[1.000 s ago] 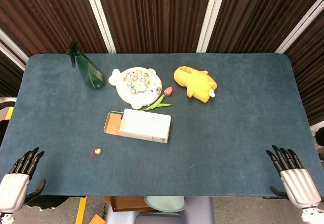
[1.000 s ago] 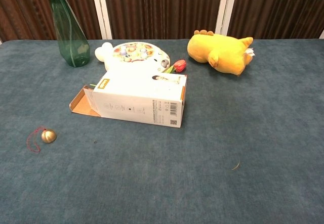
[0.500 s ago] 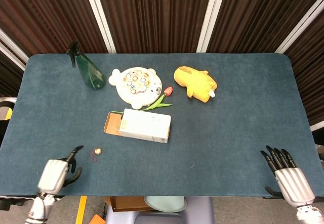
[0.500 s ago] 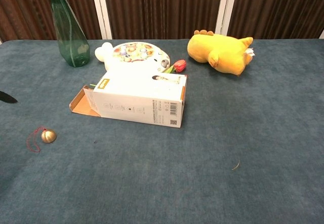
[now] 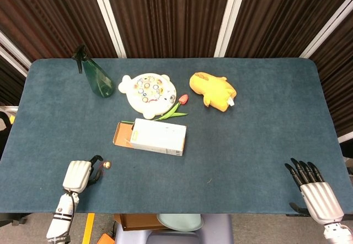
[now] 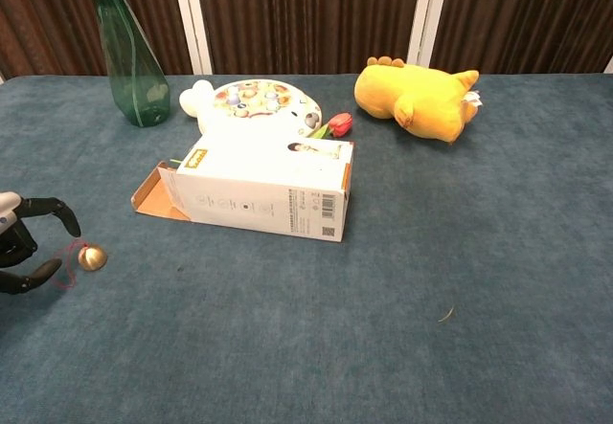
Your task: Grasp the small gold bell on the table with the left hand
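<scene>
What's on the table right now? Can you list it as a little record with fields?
target: small gold bell with a red loop, near the table's front left
left hand: open beside the bell, fingers around it, not yet gripping
right hand: open at the front right edge
middle: white box, flap open
back: green spray bottle, round toy, tulip, yellow plush

left hand (image 5: pixel 77 175): pale grey shell, black fingers (image 6: pixel 57 213), banded wrist | right hand (image 5: pixel 319 196): same grey shell, black fingers
</scene>
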Available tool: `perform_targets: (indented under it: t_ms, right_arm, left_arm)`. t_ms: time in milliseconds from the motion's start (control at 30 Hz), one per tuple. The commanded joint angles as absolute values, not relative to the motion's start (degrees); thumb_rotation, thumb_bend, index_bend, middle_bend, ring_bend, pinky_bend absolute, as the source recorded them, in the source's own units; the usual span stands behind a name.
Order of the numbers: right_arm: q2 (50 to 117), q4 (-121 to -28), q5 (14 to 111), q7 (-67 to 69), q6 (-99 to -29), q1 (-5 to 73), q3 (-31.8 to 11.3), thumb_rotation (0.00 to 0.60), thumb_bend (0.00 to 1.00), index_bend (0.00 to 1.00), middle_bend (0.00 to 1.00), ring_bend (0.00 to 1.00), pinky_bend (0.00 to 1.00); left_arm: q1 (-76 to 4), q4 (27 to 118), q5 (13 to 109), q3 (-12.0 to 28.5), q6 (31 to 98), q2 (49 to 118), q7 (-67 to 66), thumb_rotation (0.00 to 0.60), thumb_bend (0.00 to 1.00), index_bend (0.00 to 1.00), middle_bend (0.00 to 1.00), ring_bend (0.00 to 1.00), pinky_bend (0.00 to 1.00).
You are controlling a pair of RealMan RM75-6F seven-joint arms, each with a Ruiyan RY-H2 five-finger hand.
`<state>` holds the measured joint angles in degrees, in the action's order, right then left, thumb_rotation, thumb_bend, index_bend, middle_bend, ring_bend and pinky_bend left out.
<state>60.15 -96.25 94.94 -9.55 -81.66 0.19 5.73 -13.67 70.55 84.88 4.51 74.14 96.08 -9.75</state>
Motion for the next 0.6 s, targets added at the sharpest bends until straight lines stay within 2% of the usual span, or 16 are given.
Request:
perform_targets:
  t_ms: [33,600]
  right_arm:
    - [60.22,-96.29,94.8,-9.66,-81.49,0.26,5.69,0.6,0.24,0.0,0.0,0.0,0.0]
    - [60.3,-96.36,94.43,-9.95,-81.29,0.39,5.62,0.6,0.24,0.0,0.0,0.0,0.0]
  left_arm:
    - [-14.08,69.42,84.64,4.65,74.4,96.79,-9.45,0.6,0.41,0.44,1.0,1.0,1.0]
    - [-16.21,68.94,83.76,4.57,73.46,98.06,-10.13,0.6,0.41,0.49,1.0,1.0,1.0]
